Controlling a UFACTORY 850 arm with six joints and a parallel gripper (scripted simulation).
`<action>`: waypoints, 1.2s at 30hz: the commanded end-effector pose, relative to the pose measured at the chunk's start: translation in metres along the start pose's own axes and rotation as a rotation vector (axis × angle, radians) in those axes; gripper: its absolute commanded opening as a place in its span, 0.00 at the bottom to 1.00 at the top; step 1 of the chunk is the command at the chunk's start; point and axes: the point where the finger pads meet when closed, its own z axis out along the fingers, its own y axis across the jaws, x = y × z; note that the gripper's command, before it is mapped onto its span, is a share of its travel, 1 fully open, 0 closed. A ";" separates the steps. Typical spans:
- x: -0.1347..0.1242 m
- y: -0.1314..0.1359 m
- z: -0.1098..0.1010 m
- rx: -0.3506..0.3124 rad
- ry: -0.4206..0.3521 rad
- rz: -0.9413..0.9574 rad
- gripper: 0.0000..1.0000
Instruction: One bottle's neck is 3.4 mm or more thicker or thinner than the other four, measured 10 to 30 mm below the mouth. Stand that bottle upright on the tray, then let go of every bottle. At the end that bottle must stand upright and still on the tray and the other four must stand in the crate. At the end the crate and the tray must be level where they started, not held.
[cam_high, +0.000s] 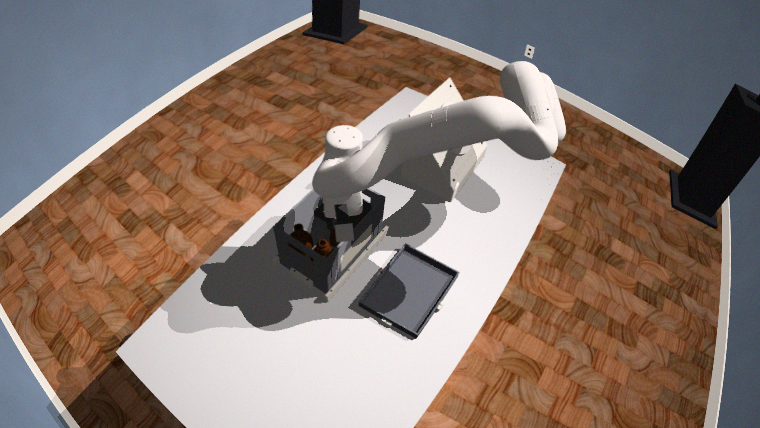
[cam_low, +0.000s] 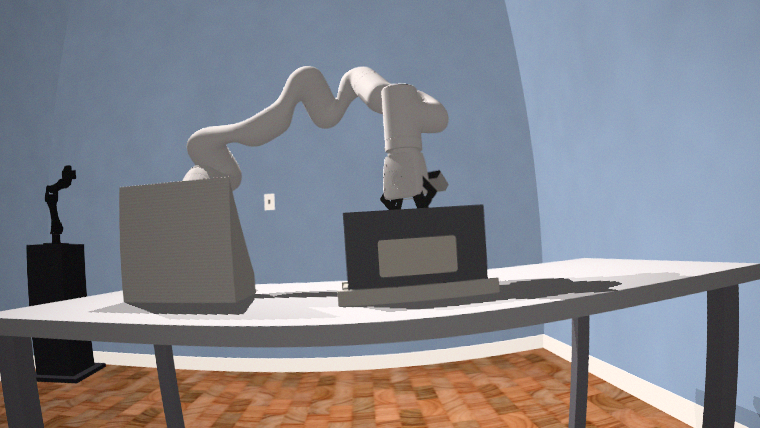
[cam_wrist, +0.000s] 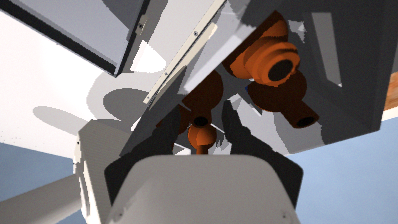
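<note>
The dark crate (cam_high: 304, 264) (cam_low: 361, 255) (cam_wrist: 367, 55) stands on the table. My gripper (cam_low: 408, 204) (cam_wrist: 200, 108) is partly open and points down into it; its fingertips are hidden in the top and exterior views. In the wrist view a brown bottle (cam_wrist: 206, 92) and a smaller-looking orange one (cam_wrist: 202, 136) show in line with the gap between the fingers, not gripped. An orange bottle (cam_wrist: 270, 57) (cam_high: 323, 246) and a dark brown bottle (cam_wrist: 280, 96) (cam_high: 300, 233) are farther along the crate. A fifth bottle cannot be made out clearly. The tray (cam_high: 422, 287) (cam_wrist: 90, 17) holds no bottle.
A pale ledge (cam_high: 357, 261) (cam_low: 420, 293) (cam_wrist: 172, 67) runs along the crate's tray side. A large beige box (cam_low: 175, 244) (cam_high: 462, 170) stands on the table on the arm's base side. The crate's high walls surround the bottles closely.
</note>
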 end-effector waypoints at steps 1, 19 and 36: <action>0.000 0.001 -0.001 -0.002 0.001 -0.001 0.65; 0.000 0.001 -0.001 -0.002 0.001 -0.001 0.00; 0.000 0.001 -0.001 -0.002 0.001 -0.001 0.00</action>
